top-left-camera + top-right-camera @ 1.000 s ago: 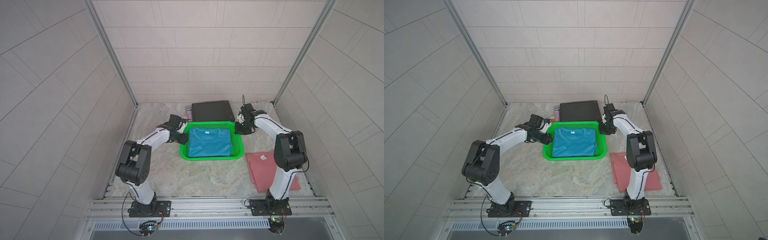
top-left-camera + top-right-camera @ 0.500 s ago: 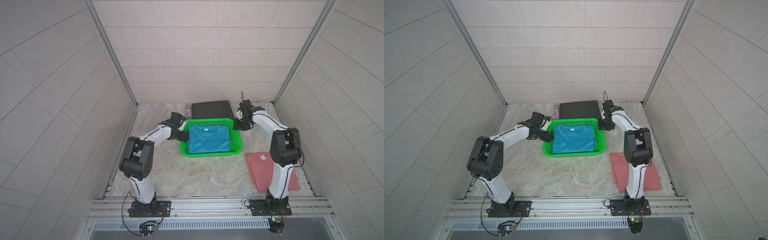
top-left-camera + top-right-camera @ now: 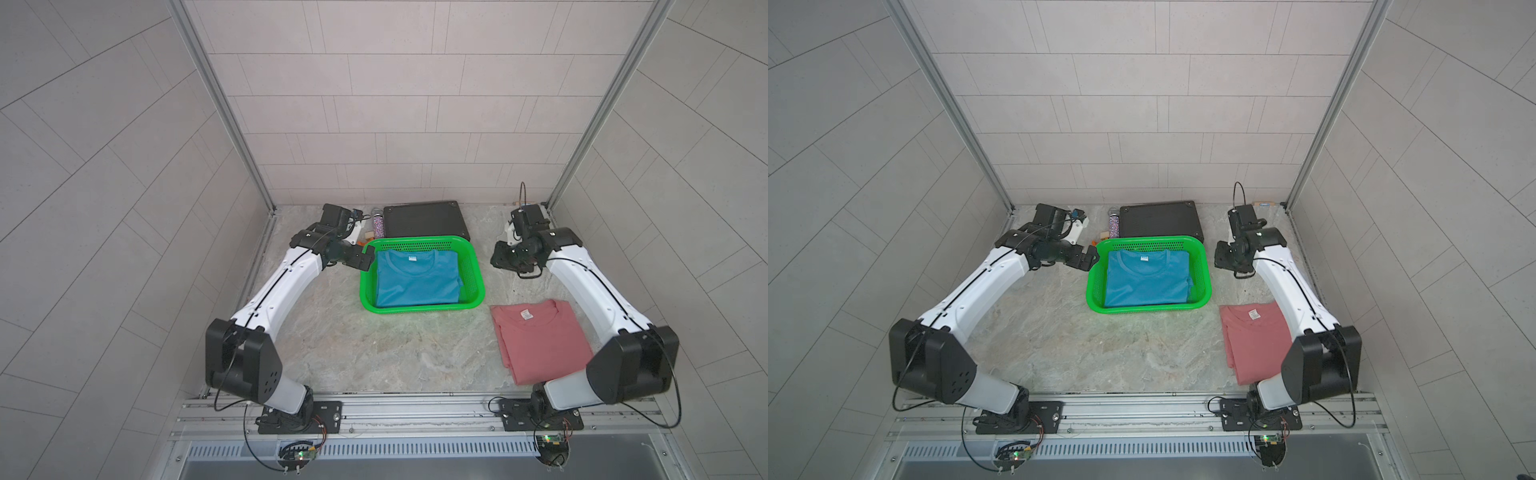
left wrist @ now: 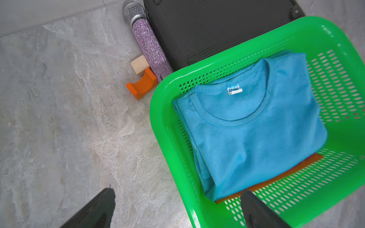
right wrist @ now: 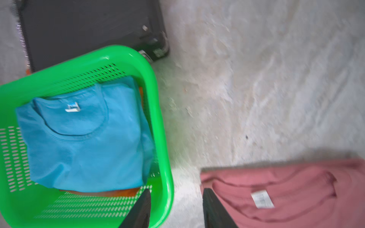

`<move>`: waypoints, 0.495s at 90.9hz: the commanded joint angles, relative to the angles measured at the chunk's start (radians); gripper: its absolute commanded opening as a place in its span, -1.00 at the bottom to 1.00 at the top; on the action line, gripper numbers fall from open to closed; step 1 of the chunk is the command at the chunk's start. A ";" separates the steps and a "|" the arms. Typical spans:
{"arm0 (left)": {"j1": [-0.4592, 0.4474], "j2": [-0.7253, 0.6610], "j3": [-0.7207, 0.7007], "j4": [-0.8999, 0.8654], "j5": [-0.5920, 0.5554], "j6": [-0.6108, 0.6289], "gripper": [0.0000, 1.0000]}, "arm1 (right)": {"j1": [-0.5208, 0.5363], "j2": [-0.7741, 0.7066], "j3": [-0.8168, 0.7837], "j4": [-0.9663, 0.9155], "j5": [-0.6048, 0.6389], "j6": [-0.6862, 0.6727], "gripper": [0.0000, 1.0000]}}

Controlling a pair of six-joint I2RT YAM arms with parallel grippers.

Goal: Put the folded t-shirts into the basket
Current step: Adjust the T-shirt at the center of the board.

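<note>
Two of three tees are in. The sky-blue tee (image 3: 417, 276) lies flat on top inside the green basket (image 3: 419, 309), neck label up, and the orange tee (image 4: 276, 177) sits under it. Still to go is the pink tee (image 3: 540, 340), folded on the table (image 3: 374, 353) outside the basket, on the robot-base side of the right jaws and just beside that arm. Approx. two thirds done, by my read.

The left jaws stand wide apart and hold nothing. The basket's corner rim runs below the gap, w/ one finger (image 4: 94, 213) over the table and the other over the basket's inside; touching the rim or not, can't tell. The right jaws are also apart and empty, standing off the basket's opposite side, w/ the pink tee just past one finger (image 5: 213, 213).

Both top views show only blue in the basket, as far as I can tell — the orange strip appears only in the wrist views. The left wrist view also resolves the clutter beyond the left jaws: a glittery mic (image 4: 148, 45), an orange block (image 4: 142, 86) and a tan block (image 4: 139, 65), all beside the black case (image 3: 424, 218). The right wrist view is blurred, but it alone shows the pink tee's label up close.
</note>
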 commanded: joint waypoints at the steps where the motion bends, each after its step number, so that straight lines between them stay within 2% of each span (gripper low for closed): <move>1: 0.007 -0.064 -0.034 -0.085 0.024 0.014 0.99 | -0.034 -0.084 -0.161 -0.044 0.131 0.109 -0.12; 10: 0.006 -0.128 -0.091 -0.077 0.006 0.015 1.00 | -0.069 -0.158 -0.291 -0.034 0.107 0.177 -0.29; 18: 0.008 -0.170 -0.135 -0.059 -0.030 0.027 1.00 | -0.079 -0.194 -0.418 0.053 -0.086 0.265 -0.38; 23: 0.013 -0.187 -0.158 -0.045 -0.055 0.033 1.00 | -0.080 -0.209 -0.498 0.116 -0.146 0.325 -0.39; 27: 0.018 -0.192 -0.167 -0.039 -0.067 0.036 1.00 | -0.080 -0.217 -0.544 0.153 -0.131 0.350 -0.42; 33: 0.028 -0.194 -0.171 -0.041 -0.072 0.037 1.00 | -0.080 -0.215 -0.587 0.177 -0.092 0.362 -0.58; 45: 0.040 -0.201 -0.178 -0.047 -0.064 0.042 1.00 | -0.080 -0.189 -0.623 0.212 -0.063 0.377 -0.65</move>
